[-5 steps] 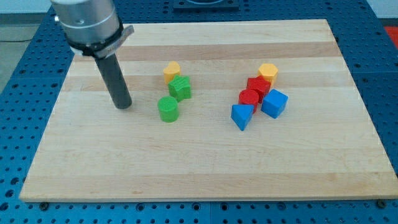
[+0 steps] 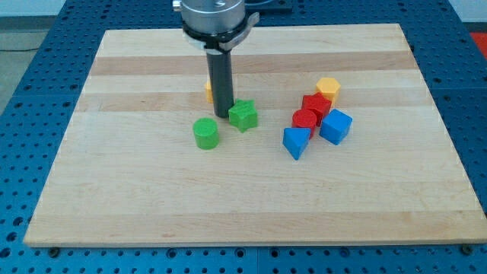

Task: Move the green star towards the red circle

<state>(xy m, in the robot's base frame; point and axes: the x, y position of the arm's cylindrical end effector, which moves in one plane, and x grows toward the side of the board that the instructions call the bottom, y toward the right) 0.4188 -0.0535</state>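
The green star (image 2: 243, 116) lies on the wooden board, left of the red cluster. The red circle (image 2: 305, 120) sits in that cluster, to the star's right, a short gap away. My tip (image 2: 223, 114) stands right against the star's left side. The rod hides most of a yellow block (image 2: 208, 92) behind it.
A green cylinder (image 2: 205, 133) lies below-left of my tip. A red block (image 2: 316, 105) and a yellow hexagon (image 2: 328, 87) sit above the red circle. A blue triangle block (image 2: 296, 142) and a blue cube (image 2: 335, 126) sit below and right of it.
My rod moved from the board's left to the right, arriving at the star's left side. The green star shifted to the right, away from the yellow block.
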